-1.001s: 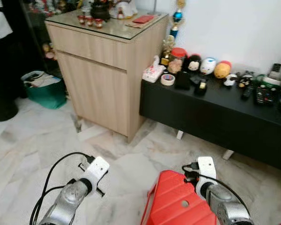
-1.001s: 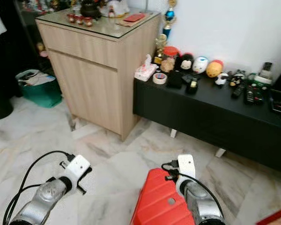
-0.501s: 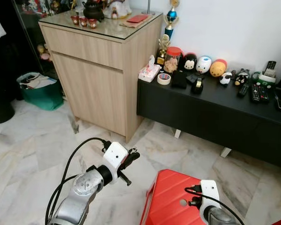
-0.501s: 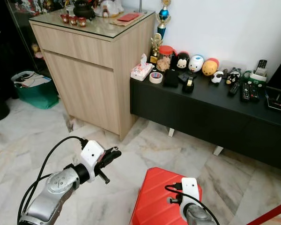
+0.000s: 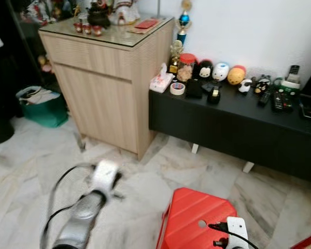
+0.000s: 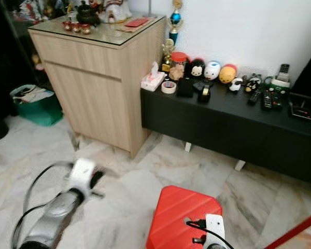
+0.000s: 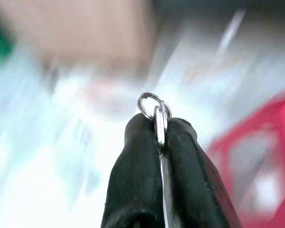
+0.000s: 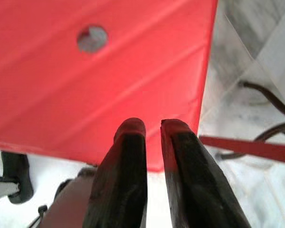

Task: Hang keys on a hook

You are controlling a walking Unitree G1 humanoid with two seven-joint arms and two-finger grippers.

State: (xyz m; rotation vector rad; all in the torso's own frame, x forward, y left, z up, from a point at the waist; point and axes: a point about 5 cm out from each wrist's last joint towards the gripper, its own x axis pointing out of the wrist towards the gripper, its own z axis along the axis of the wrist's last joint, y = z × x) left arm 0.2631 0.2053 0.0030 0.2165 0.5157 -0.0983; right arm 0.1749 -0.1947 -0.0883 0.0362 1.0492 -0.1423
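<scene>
A silver key ring sticks out between the tips of my left gripper, which is shut on it. In the eye views that left arm is a motion-blurred streak low over the marble floor, left of the red stool. My right gripper hangs just above the stool's red top, fingers slightly apart with nothing between them. Its white wrist block shows at the stool's near edge.
A light wooden cabinet stands at the back left, with a low black bench carrying toys, tape and remotes to its right along the white wall. A green basket sits on the floor at the far left.
My left arm has turned a little and is now blurred. The right arm has sunk lower, to the bottom edge of the view. The camera has shifted slightly.
</scene>
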